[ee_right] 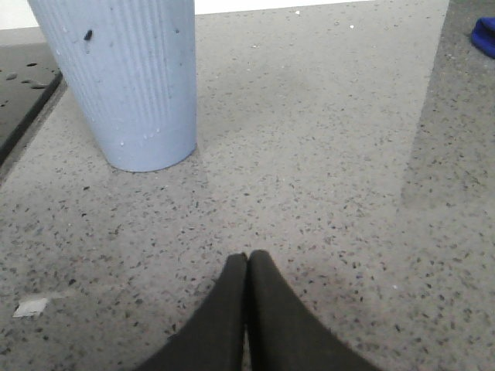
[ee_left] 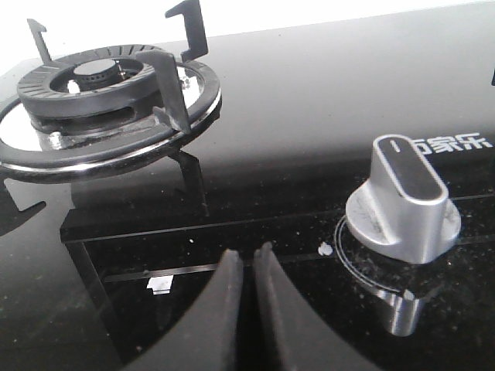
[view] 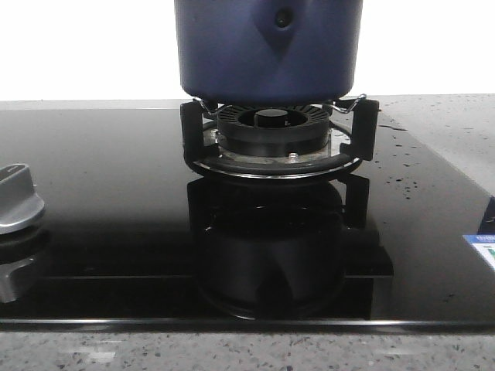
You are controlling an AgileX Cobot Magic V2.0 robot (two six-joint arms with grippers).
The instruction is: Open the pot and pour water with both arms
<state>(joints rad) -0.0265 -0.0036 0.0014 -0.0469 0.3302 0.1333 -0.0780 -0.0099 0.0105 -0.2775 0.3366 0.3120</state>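
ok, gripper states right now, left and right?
Left gripper: fingers closed, holding nothing.
Right gripper: fingers closed, holding nothing.

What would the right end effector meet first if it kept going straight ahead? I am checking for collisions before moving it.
Probably nothing but bare countertop: the shut right end effector points past the ribbed pale blue cup, which stands off to one side. Depth is hard to judge.

We see the dark blue pot point(view: 267, 50) upright on the burner stand point(view: 356, 127), its teardrop bump facing us.
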